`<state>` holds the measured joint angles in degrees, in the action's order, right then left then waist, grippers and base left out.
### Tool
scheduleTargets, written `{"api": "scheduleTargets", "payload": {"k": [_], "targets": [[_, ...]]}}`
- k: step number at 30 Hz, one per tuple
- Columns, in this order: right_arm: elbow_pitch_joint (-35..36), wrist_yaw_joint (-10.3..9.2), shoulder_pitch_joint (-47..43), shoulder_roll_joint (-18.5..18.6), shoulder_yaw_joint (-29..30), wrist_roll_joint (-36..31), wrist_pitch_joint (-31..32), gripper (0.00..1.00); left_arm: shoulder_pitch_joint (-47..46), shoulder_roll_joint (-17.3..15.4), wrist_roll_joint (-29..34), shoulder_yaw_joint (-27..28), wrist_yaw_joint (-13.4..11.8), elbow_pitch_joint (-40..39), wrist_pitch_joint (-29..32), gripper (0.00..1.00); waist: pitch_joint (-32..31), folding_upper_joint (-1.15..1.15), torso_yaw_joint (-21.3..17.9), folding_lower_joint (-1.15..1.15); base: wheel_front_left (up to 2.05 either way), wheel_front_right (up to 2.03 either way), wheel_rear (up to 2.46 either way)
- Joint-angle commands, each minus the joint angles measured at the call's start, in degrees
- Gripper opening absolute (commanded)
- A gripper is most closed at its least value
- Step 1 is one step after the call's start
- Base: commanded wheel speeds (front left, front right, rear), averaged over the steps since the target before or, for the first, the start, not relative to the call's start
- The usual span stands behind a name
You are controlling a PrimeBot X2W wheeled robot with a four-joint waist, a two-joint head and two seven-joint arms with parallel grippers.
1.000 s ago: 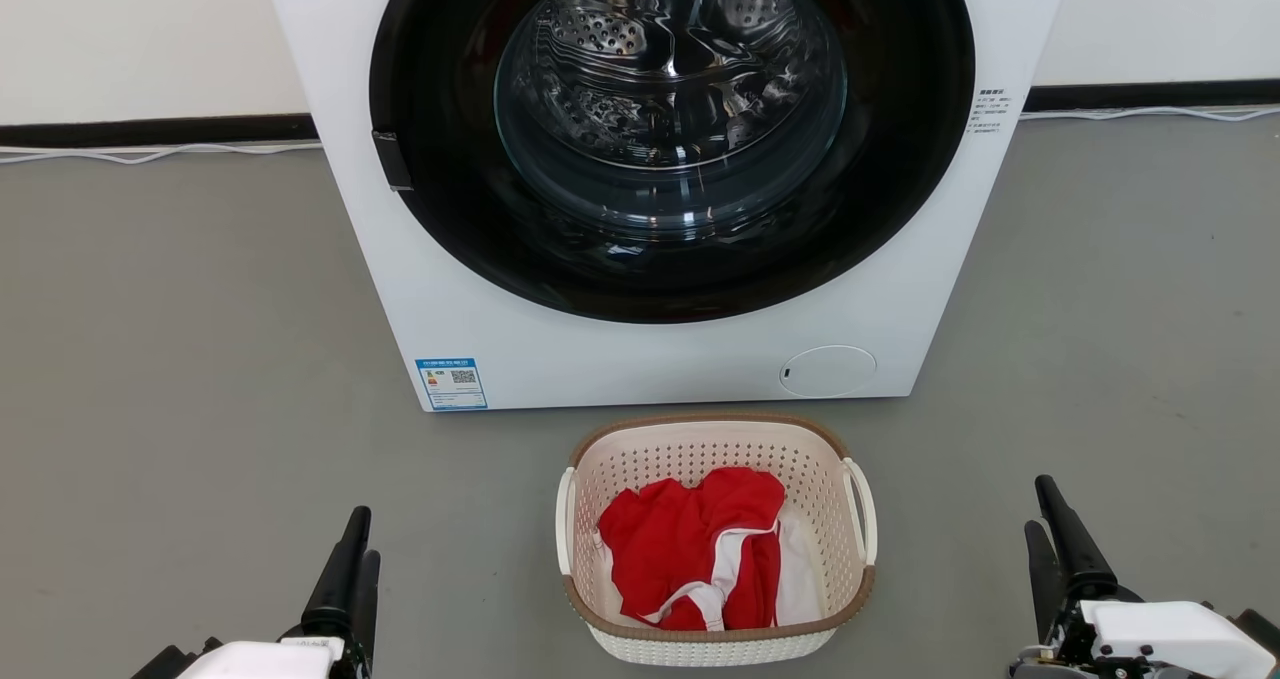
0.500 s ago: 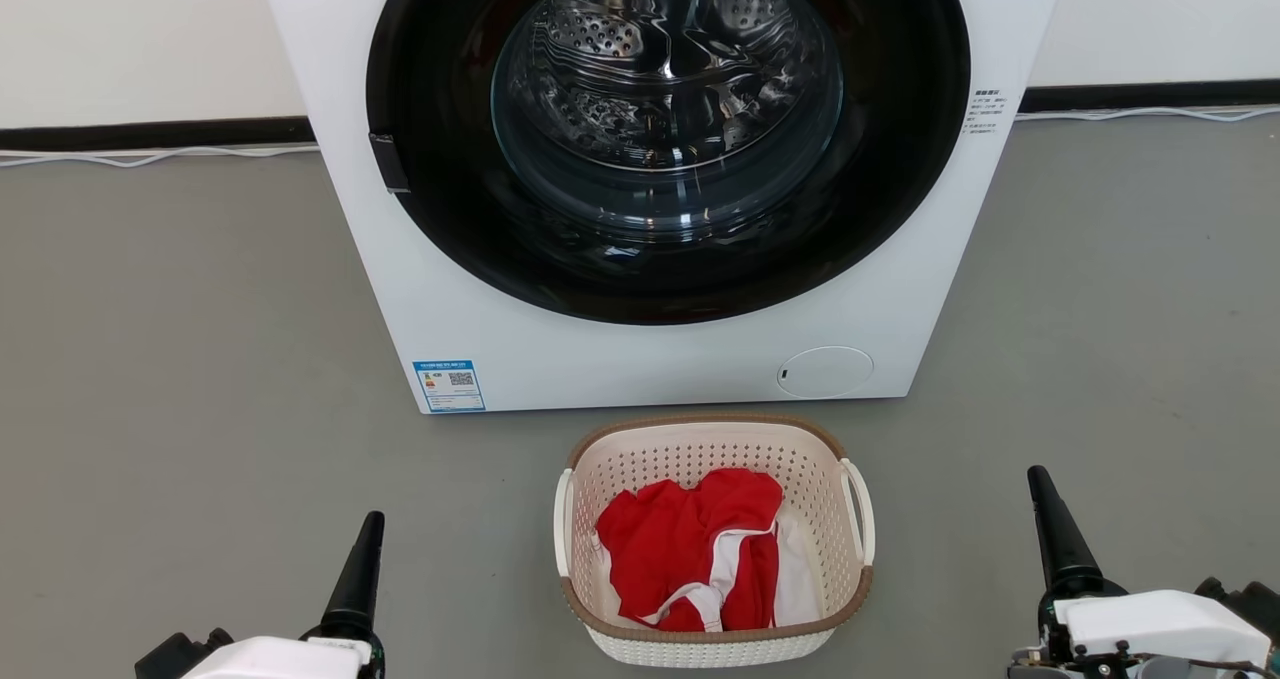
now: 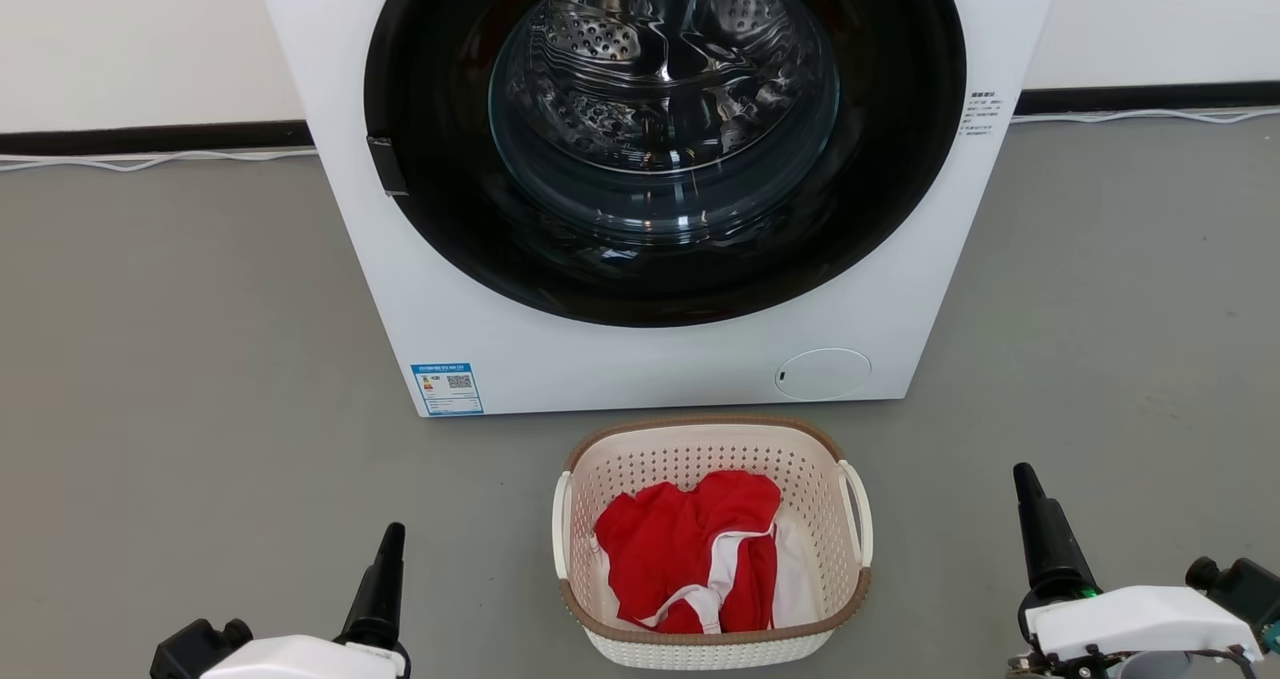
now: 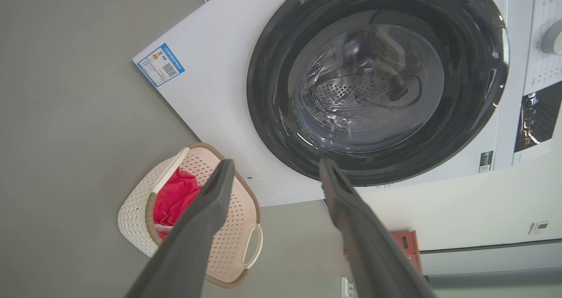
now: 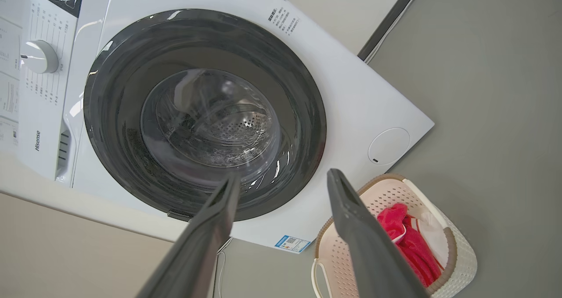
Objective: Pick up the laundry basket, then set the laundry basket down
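The laundry basket (image 3: 700, 425) stands on the grey floor just in front of the washing machine, cream and perforated, with a brown rim and white side handles. A red garment (image 3: 680, 544) with white trim lies inside it. My left gripper (image 3: 390, 534) hovers to the basket's left, turned edge-on, well apart from the left handle. My right gripper (image 3: 1025, 477) hovers to its right, also apart from it. In the left wrist view my left gripper (image 4: 276, 161) is open and empty, with the basket (image 4: 131, 206) low on the left. My right gripper (image 5: 284, 175) is open too, near the basket (image 5: 465, 254).
A white front-loading washing machine (image 3: 640, 369) with a dark round glass door (image 3: 665, 109) rises right behind the basket. A white cable (image 3: 150, 159) runs along the wall base. Grey floor spreads on both sides. A red box (image 4: 406, 241) sits by the wall.
Both grippers have rolled edge-on and shifted inward toward the basket, the left one also sinking lower in the head view. The basket has stayed in place.
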<state>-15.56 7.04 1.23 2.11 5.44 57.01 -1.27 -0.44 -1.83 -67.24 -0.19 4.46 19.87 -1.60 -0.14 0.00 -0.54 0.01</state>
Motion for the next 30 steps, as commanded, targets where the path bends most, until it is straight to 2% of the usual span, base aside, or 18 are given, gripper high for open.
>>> {"api": "scheduleTargets", "payload": {"k": [1, 10, 30], "targets": [[1.79, 0.19, 1.1, 0.79, -0.69, -2.16, -0.92, 1.0, -2.59, -0.46, 1.65, 0.36, -0.52, -1.07, -0.61, 1.0, -0.04, 0.0, -0.02, -0.01, 0.0, 0.0, 0.0], [1.23, 0.22, 1.38, 1.37, -1.78, -10.83, -2.6, 1.0, -2.88, -0.53, 10.81, -0.78, -2.18, 0.79, -2.28, 1.0, -0.24, 0.0, -0.4, -0.01, 0.0, 0.0, 0.0], [-1.42, 0.29, 2.21, 2.58, -3.58, -27.17, -5.97, 1.0, -3.13, -0.69, 26.5, -0.81, -5.29, 2.42, -5.65, 1.0, -0.43, 0.0, -0.83, -0.01, 0.0, 0.0, 0.0]]}}
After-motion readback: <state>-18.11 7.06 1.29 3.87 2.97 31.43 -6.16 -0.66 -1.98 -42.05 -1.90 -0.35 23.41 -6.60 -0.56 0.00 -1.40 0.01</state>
